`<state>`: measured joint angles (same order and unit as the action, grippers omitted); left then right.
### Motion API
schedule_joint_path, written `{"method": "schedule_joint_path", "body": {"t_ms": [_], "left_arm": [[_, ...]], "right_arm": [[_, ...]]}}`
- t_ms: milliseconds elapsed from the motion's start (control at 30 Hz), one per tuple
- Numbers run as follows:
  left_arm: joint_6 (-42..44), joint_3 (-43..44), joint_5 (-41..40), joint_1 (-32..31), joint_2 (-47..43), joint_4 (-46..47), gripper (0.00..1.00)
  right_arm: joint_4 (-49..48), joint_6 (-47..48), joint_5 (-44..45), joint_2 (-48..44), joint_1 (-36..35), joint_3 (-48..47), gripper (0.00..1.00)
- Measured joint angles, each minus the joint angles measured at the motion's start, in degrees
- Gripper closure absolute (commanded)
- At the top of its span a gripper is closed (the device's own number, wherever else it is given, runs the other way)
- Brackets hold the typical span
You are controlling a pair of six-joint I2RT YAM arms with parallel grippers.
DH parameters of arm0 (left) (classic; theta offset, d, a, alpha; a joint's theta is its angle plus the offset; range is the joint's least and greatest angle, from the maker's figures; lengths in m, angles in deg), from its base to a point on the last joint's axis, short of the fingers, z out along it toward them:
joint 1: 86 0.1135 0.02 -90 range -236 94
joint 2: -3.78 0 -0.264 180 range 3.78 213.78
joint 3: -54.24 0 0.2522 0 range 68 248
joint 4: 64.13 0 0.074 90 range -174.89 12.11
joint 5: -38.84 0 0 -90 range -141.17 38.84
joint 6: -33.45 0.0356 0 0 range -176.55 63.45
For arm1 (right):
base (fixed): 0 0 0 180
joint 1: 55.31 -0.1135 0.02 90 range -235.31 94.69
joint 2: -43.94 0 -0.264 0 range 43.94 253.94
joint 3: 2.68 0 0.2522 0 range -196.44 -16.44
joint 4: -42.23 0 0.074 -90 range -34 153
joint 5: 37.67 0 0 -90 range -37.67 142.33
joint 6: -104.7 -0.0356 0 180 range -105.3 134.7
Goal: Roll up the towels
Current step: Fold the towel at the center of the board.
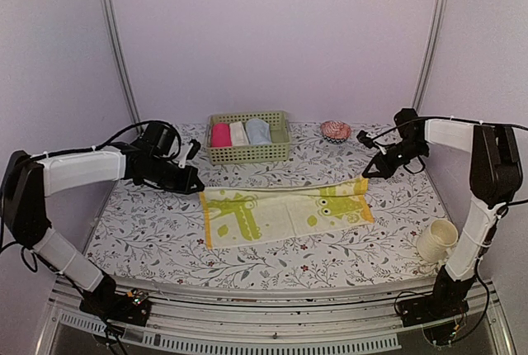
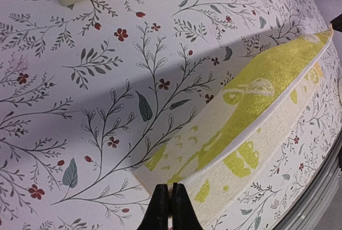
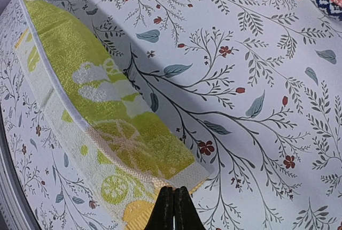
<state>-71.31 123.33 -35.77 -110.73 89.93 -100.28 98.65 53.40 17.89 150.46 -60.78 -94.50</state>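
A yellow-green towel (image 1: 280, 210) with pale printed shapes lies spread lengthwise across the middle of the table. Its far long edge is raised off the table between the two grippers. My left gripper (image 1: 196, 183) is shut on the towel's far left corner; the left wrist view shows the closed fingertips (image 2: 170, 188) pinching the towel (image 2: 251, 107). My right gripper (image 1: 368, 173) is shut on the far right corner, where its fingertips (image 3: 173, 190) pinch the towel (image 3: 96, 80). A light blue towel (image 1: 258, 131) sits rolled in the basket.
A green slotted basket (image 1: 247, 154) at the back holds a pink roll (image 1: 220, 134) and a cream-white roll (image 1: 239, 133). Right of it sits a red-and-white patterned object (image 1: 336, 130). A cream cup (image 1: 436, 241) stands near the right arm's base. The tablecloth has a floral print.
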Motion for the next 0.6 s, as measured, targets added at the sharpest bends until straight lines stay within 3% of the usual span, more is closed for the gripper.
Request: {"method": "schedule_joint_path", "body": {"t_ms": [600], "left_arm": [[0.0, -0.2, 2.6, 0.0, -1.3, -5.3, 1.00]], "right_arm": [[1.3, 7.8, 0.7, -3.0, 0.0, 2.0, 0.97]]}}
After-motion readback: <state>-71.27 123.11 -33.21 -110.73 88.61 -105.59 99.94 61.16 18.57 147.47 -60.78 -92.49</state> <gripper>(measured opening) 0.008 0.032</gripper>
